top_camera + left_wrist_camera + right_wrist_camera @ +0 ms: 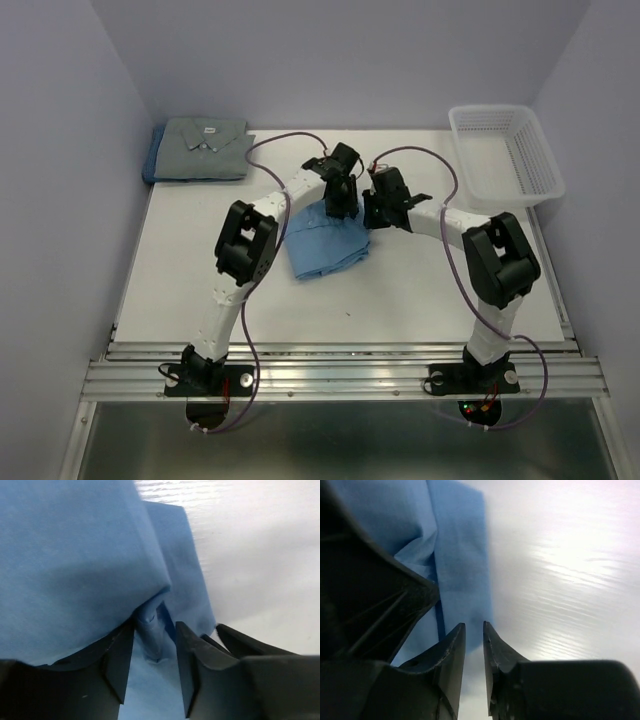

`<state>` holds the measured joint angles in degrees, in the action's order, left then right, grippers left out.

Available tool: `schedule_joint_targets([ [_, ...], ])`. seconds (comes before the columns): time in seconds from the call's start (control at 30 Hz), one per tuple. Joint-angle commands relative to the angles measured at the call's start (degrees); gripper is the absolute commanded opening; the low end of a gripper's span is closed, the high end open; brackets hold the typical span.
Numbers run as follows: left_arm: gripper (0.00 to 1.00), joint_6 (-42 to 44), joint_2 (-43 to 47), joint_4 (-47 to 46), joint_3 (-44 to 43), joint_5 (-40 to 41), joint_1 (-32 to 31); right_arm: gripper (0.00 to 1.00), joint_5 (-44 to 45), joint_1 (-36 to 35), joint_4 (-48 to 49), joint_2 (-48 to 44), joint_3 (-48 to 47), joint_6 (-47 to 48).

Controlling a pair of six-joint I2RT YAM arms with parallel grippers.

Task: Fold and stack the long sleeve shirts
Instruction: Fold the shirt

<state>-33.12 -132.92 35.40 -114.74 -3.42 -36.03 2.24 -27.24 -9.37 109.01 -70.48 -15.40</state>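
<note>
The light blue shirt (325, 245) lies partly folded in the middle of the table. My left gripper (341, 200) is at its far edge. In the left wrist view the gripper (154, 626) is about half open around a bunched ridge of the shirt (75, 555), and a large flap hangs to the left. My right gripper (383, 208) is at the shirt's far right corner. In the right wrist view it (474, 624) is nearly shut with only a narrow slit, nothing in it, and the shirt's edge (462, 555) lies just beyond the tips. The grey shirt (205, 142) lies folded on the darker blue one (155, 168) at the far left.
A white mesh basket (505, 150) stands at the far right corner. Blue-grey walls close in the table on the left, back and right. The white table (200, 290) ends at a metal rail at the near edge.
</note>
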Motion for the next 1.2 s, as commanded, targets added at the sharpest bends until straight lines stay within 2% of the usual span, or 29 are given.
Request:
schedule_joint_targets([
  [0.0,0.62,1.92,5.73,-1.91,-4.53,-2.11,-0.62,0.31,11.62,0.79,-4.52,-10.73,-3.97,-1.73],
  [0.1,0.73,3.32,9.68,-2.53,-4.62,-2.73,-0.88,0.37,13.58,0.79,-4.61,-17.92,-1.51,-3.05],
  [0.23,0.85,5.17,16.54,-3.05,-2.43,-2.56,-1.23,0.45,8.6,0.79,-4.52,-25.85,3.58,-4.02],
  [0.27,0.88,5.26,18.21,-3.23,-1.29,-1.77,-1.23,0.61,6.74,0.79,-4.52,-27.08,5.16,-4.03],
  [0.33,0.93,4.39,24.18,-3.32,3.54,2.7,-1.24,0.77,-0.69,0.79,-4.17,-30.08,6.14,-3.5],
  [0.37,0.99,3.86,26.2,-3.67,5.73,5.76,-1.06,1.0,-3.88,0.79,-3.82,-30.78,6.58,-3.24],
  [0.43,0.99,2.55,32.68,-5.94,13.26,8.94,0.25,1.0,-12.38,0.79,-1.1,-31.66,7.72,-2.8],
  [0.5,0.99,1.14,36.75,-7.79,19.08,8.96,2.36,1.0,-17.77,0.79,2.41,-31.14,8.16,-2.62],
  [0.53,0.99,0.35,40.16,-8.76,24.77,8.52,5.15,1.0,-22.23,0.79,3.64,-30.53,8.25,-2.71],
  [0.63,0.99,-2.2,45.53,-13.14,34.71,7.21,11.04,1.0,-29.63,0.79,6.37,-23.79,5.46,-2.71],
  [0.73,0.99,-3.17,48.88,-16.92,41.23,5.89,15.36,1.0,-33.17,0.79,8.66,-17.45,0.02,-3.49],
  [0.8,0.99,-3.52,49.86,-18.78,43.36,4.14,16.78,1.0,-33.88,0.79,11.47,-9.98,-3.77,-4.02],
  [0.87,0.99,-3.09,50.31,-21.41,45.12,3.68,17.57,1.0,-35.28,0.79,10.86,-4.28,-11.3,-4.9],
  [0.9,0.99,-2.39,50.22,-22.38,45.65,1.25,17.75,1.0,-35.55,0.79,9.55,1.15,-13.96,-5.25],
  [0.97,0.99,-1.59,48.99,-25.71,45.83,-1.05,17.84,1.0,-35.82,0.79,7.28,5.93,-20.27,-5.26],
  [1.07,0.99,-1.77,44.52,-31.16,45.13,-12.0,17.49,1.0,-31.34,0.79,5.59,12.53,-24.95,-5.0],
  [1.17,0.99,-1.42,37.49,-33.03,43.55,-14.86,16.78,1.0,-25.8,2.36,5.59,16.92,-27.25,-4.99],
])
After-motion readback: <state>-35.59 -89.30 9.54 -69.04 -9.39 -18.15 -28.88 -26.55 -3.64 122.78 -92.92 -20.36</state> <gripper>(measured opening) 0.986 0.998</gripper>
